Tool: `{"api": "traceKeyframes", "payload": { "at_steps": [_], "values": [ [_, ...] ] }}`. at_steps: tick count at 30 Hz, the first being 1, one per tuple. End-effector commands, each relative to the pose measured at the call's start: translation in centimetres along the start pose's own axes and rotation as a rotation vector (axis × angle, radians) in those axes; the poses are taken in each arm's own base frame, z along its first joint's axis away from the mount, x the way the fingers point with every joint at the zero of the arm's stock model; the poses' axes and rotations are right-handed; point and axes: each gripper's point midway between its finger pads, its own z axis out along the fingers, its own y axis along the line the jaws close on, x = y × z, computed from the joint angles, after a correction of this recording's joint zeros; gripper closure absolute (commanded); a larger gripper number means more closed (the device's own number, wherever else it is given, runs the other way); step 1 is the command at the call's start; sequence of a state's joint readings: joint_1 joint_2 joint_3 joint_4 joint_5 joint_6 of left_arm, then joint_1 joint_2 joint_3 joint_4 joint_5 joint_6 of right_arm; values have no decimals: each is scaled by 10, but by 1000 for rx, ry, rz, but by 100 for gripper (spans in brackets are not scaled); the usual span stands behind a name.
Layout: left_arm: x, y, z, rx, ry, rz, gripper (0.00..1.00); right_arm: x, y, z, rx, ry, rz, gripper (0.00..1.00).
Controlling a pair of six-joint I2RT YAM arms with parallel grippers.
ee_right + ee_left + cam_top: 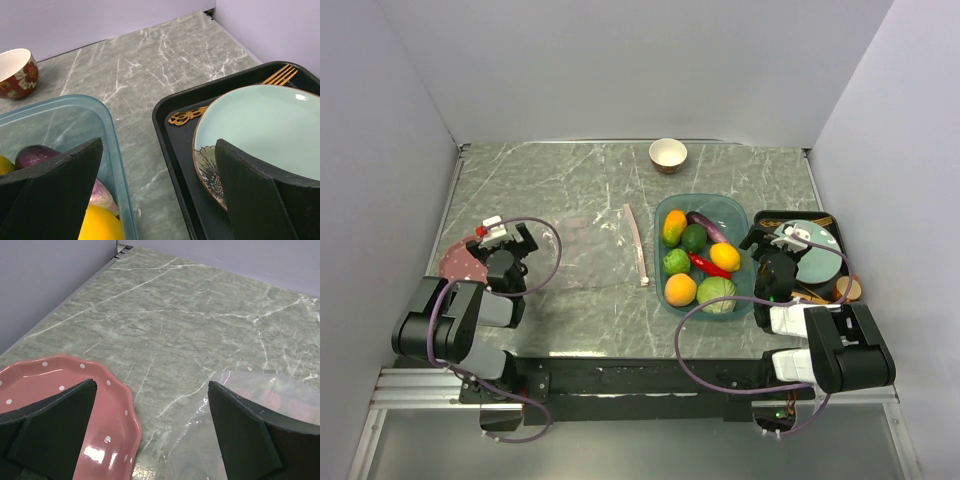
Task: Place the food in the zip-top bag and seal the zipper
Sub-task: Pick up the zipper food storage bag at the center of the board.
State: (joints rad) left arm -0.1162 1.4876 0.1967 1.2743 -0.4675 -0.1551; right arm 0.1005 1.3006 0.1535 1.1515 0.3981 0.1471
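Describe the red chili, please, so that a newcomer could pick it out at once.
On the grey marble table, look right of centre for the translucent teal tray of toy produce. The red chili lies in its middle, between a green lime and the yellow lemon. It is the only red piece there, thin and pointed.

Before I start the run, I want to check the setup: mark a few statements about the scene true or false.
1. All the food lies in the teal tray. True.
2. The bag already holds food. False: it lies flat with none inside.
3. The left gripper and right gripper are both open. True.
4. The bowl stands in the teal tray. False: it stands on the table near the far wall.
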Motion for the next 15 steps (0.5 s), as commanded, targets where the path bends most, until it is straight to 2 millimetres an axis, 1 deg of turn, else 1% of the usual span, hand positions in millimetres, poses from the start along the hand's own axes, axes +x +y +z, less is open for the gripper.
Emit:
{"api": "traceKeyframes", "payload": {
  "at_steps": [1,3,4,6,7,8,9,10,11,12,13,14,15],
  "values": [
    [-19,-5,5,13,-58,-46,1,-18,7,8,-8,-54,11,0],
    [-18,-6,5,14,-53,-45,1,-18,7,8,-8,-54,13,0],
    [-19,-6,6,16,-56,-47,1,-14,8,9,-10,-31,9,0],
    [-18,-4,12,25,-40,-73,1,-22,8,6,-14,-70,14,0],
    [-18,6,10,-10,-39,-82,1,-22,9,3,-16,-57,19,0],
    [-25,5,8,-1,-55,-107,1,-28,10,3,-20,-70,17,0],
    [-25,5,5,11,-55,-99,1,-34,11,4,-12,-81,6,0],
    [-31,4,3,23,-83,-100,1,-25,8,2,7,-5,-31,0],
    [-39,5,1,15,-105,-89,1,-46,14,10,17,-17,-15,0],
    [-39,6,-1,-7,-83,-97,1,-51,15,11,30,5,-13,0],
    [-52,2,5,-32,-76,-144,1,-44,9,5,61,92,-18,0],
    [-27,15,-4,-107,92,-108,1,-70,16,9,76,84,31,0],
    [-30,15,-5,-127,132,-138,1,-76,20,6,74,116,58,0]
  ]
}}
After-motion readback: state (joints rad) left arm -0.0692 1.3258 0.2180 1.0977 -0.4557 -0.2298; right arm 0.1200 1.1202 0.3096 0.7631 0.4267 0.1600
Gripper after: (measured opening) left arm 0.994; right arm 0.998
